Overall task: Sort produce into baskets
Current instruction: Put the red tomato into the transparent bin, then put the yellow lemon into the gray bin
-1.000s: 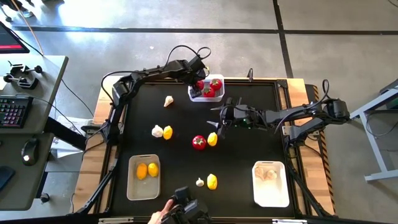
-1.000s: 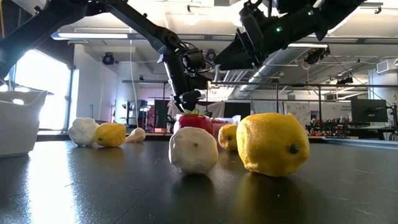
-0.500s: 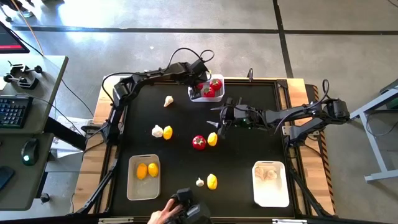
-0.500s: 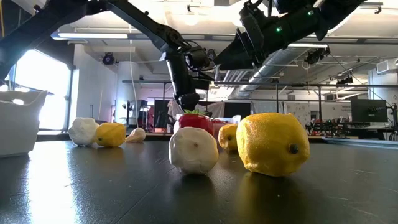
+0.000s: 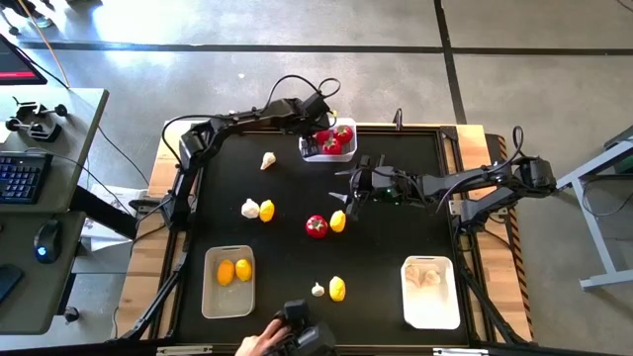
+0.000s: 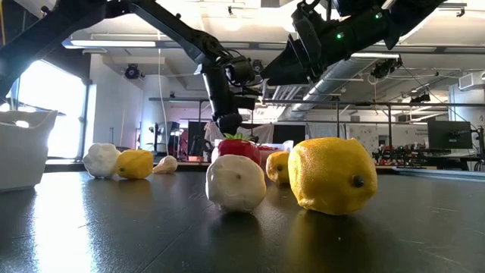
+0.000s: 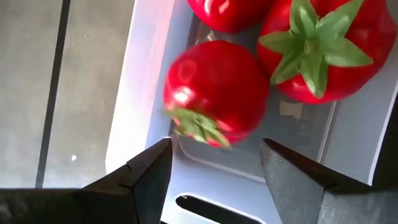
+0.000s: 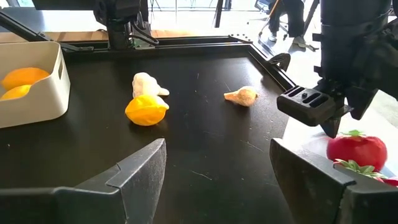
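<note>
No writing shows on the clear basket (image 7: 149, 81) or tomatoes (image 7: 214, 93).

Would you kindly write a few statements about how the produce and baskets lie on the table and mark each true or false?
1. The clear basket at the table's far edge holds tomatoes. True.
2. The left end effector grips a lemon. False: its fingers stand open with nothing between them, over the tomatoes.
3. Two lemons lie in the beige basket. True.
4. The white basket holds tomatoes. False: it holds garlic.
5. One loose tomato lies on the table beside a lemon. True.
</note>
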Robot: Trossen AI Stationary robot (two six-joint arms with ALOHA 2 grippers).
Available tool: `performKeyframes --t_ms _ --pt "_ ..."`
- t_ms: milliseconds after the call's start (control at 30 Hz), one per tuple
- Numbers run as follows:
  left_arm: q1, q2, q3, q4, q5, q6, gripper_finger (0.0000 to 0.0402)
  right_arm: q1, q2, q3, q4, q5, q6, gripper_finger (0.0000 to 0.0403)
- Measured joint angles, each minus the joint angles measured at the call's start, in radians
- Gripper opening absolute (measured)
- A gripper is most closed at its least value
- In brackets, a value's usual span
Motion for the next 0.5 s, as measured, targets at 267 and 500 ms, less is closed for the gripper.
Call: performKeyframes --t_ms 267,500 --pt "-0.013 -0.036 -0.015 0.018 0.001 -0.062 0.0194 0.000 0.000 0.000 -0.017 0.001 0.003 0.0279" --pt "-0.009 -0.160 -0.151 0.204 0.059 -0.108 0.0083 0.000 0.000 0.000 -0.020 0.059 0.016 0.0279"
